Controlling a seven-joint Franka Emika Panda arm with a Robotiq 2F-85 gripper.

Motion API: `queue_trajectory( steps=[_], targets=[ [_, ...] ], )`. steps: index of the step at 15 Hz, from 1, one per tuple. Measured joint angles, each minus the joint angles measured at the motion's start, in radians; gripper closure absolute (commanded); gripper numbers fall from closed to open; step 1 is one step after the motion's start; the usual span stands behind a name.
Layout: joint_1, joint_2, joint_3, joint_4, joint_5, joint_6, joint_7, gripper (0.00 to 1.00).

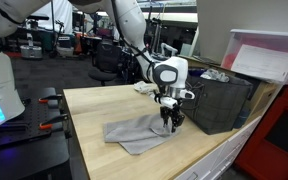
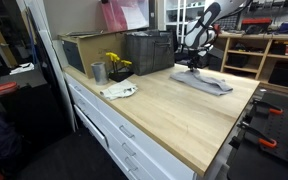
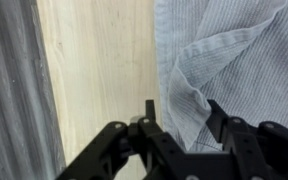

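A grey-blue striped cloth (image 1: 134, 132) lies crumpled on the wooden table top (image 1: 94, 110). It also shows in the other exterior view (image 2: 206, 82) and fills the right part of the wrist view (image 3: 234, 50). My gripper (image 1: 171, 122) points straight down at the cloth's edge nearest the dark crate; it appears in an exterior view (image 2: 192, 66) too. In the wrist view my gripper (image 3: 182, 115) is open, with a raised fold of the cloth between the two fingers. One finger is over bare wood, the other over the cloth.
A dark grey crate (image 1: 219, 100) stands on the table close beside the gripper, also in an exterior view (image 2: 149, 52). A cardboard box (image 2: 84, 50), a metal cup (image 2: 99, 72), yellow flowers (image 2: 116, 62) and a crumpled white cloth (image 2: 119, 91) sit further along.
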Motion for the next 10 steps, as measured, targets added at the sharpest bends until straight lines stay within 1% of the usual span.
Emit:
queue_trajectory(
  steps=[3, 10],
  targets=[
    [-0.001, 0.009, -0.006, 0.043, 0.0, -0.024, -0.005, 0.99],
    [0.008, 0.011, -0.006, 0.129, 0.001, -0.099, 0.007, 1.0]
  ],
)
